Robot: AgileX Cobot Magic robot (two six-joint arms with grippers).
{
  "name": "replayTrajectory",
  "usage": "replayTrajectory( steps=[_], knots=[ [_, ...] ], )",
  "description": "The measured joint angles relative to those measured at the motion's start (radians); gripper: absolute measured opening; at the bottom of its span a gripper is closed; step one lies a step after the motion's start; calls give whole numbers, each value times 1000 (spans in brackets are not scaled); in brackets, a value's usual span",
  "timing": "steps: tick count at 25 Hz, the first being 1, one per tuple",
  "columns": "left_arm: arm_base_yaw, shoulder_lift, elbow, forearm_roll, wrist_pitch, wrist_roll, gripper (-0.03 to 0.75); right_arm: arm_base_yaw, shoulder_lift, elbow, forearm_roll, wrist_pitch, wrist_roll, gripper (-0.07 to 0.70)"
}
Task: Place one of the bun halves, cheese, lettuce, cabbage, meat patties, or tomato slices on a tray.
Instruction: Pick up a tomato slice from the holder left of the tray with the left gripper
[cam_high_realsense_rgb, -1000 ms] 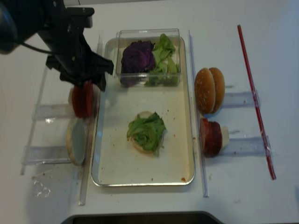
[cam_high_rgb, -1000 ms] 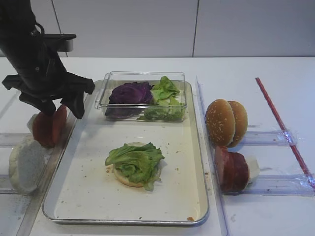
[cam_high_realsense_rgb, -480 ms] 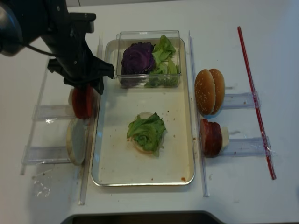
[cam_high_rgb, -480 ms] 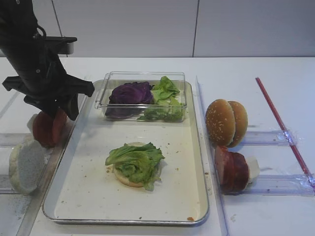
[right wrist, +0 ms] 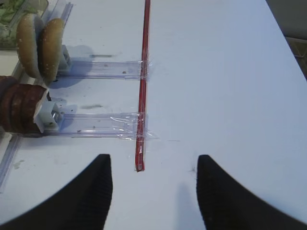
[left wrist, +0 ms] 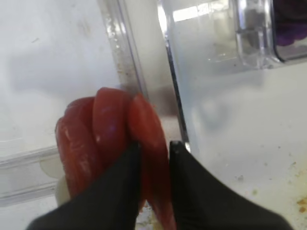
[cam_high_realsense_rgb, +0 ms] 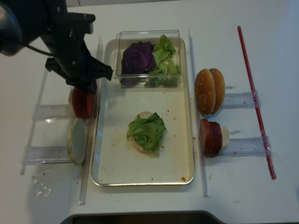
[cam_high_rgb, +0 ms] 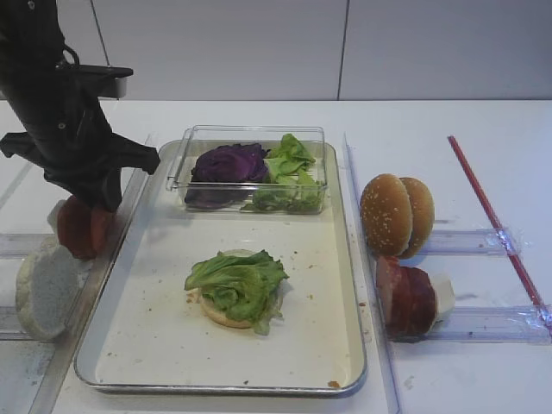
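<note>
Red tomato slices [left wrist: 103, 139] stand on edge in a clear rack left of the tray [cam_high_rgb: 302, 285]. My left gripper [left wrist: 154, 146] reaches down from above, its jaws shut on the slice nearest the tray; the overhead view shows the gripper [cam_high_realsense_rgb: 84, 86] right over the slices [cam_high_realsense_rgb: 82, 102]. On the tray lies a bun half topped with lettuce [cam_high_rgb: 235, 285]. Bun halves [cam_high_rgb: 395, 213] and meat patties [cam_high_rgb: 405, 297] stand in racks to the right. My right gripper [right wrist: 153, 163] hangs open over bare table, holding nothing.
A clear box at the tray's far end holds purple cabbage [cam_high_rgb: 228, 164] and green lettuce [cam_high_rgb: 289, 172]. A pale round piece [cam_high_rgb: 43, 289] stands in the near left rack. A red strip [right wrist: 143, 86] runs along the table's right side.
My left gripper's jaws have closed from wide open onto the tomato slice nearest the tray, and the gripper has sunk slightly. Nothing else has moved.
</note>
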Motion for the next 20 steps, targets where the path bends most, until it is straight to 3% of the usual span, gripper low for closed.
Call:
replayTrajectory(
  steps=[8, 20],
  knots=[
    [0, 0, -2, 4, 5, -2, 46, 0, 0, 0, 0, 0, 0, 417],
    [0, 0, -7, 7, 26, -2, 41, 0, 0, 0, 0, 0, 0, 415]
  ],
)
